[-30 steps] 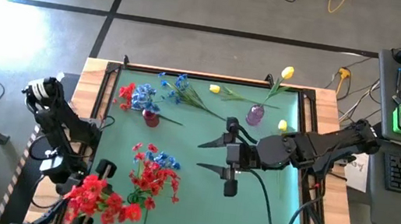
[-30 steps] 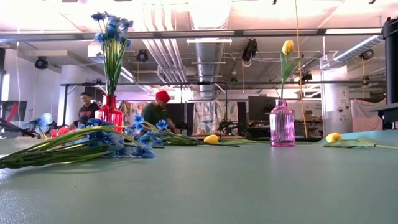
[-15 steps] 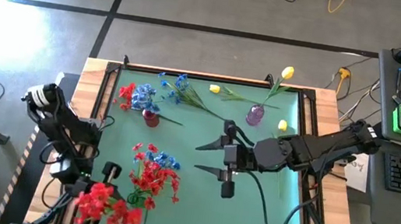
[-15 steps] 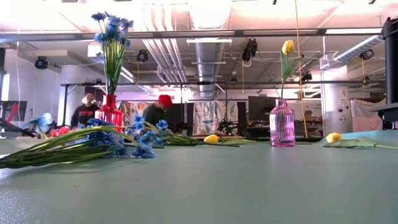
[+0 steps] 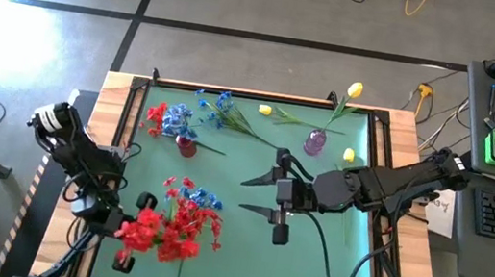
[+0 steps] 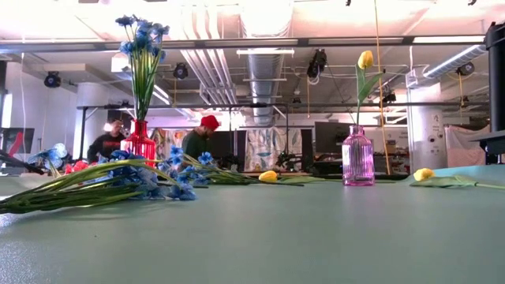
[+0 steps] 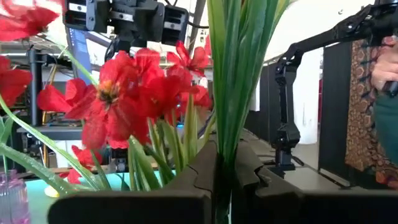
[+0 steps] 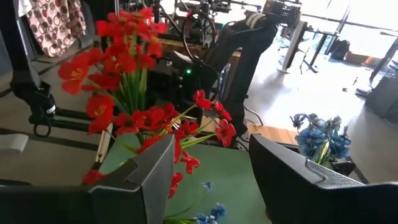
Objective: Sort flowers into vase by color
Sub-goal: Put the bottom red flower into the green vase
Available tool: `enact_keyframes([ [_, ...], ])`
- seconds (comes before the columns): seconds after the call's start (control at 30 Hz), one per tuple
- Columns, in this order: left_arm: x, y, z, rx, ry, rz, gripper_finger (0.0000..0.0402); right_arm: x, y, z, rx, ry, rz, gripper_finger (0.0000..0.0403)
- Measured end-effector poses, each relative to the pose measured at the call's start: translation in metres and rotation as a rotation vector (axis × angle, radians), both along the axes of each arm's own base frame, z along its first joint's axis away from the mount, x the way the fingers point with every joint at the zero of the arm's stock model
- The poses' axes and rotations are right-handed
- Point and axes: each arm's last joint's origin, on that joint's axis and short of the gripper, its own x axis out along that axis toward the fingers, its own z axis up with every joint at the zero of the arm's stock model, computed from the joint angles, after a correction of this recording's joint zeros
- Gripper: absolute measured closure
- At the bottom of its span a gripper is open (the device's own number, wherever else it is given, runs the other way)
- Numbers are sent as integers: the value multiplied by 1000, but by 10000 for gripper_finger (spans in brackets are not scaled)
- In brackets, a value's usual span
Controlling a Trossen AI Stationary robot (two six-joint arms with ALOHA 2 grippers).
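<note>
My left gripper (image 5: pixel 131 235) is shut on a bunch of red flowers (image 5: pixel 157 231) above the table's near left part; the blooms (image 7: pixel 124 93) rise past its fingers. My right gripper (image 5: pixel 259 196) is open and empty over the table's middle, and its view shows the held bunch (image 8: pixel 121 56). A red vase (image 5: pixel 186 145) at the far left holds blue flowers (image 6: pixel 142 35). A pink vase (image 5: pixel 315 143) at the far right holds a yellow tulip (image 5: pixel 355 90). Loose red and blue flowers (image 5: pixel 189 206) lie on the mat. My left gripper pinches the bunch's green stems (image 7: pixel 222 146) between its two shut fingers, which lie across the stems. The stems stand up out of the fingers with the red blooms above them. The bunch is lifted clear of the table.
More blue flowers (image 5: pixel 220 110) and yellow buds (image 5: pixel 265 110) (image 5: pixel 349 155) lie on the green mat (image 5: pixel 308 264) near the far edge. A black frame (image 5: pixel 111 139) borders the mat. People (image 6: pixel 201 138) show in the room beyond.
My left gripper has carried the red bunch from the table's near left corner toward the right and a little toward the far edge, over the loose red flowers. The bunch stays held and off the table.
</note>
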Motion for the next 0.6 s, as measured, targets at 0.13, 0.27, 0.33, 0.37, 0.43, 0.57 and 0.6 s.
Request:
enact_keyframes([
  [0.13,0,0,1,-3,-3,0,401,0,0,0,0,0,0,202],
  [0.27,1,1,1,-3,-3,6,401,0,0,0,0,1,0,202],
  [0.33,2,2,1,-4,-4,11,401,0,0,0,0,0,0,202],
  [0.37,2,2,1,-3,-3,11,401,0,0,0,0,0,0,202],
  [0.43,2,2,0,-2,-2,11,401,0,0,0,0,1,0,202],
  [0.57,2,2,0,0,-2,11,402,0,0,0,0,1,0,202],
  [0.6,2,2,0,-4,-1,10,402,0,0,0,0,1,0,202],
])
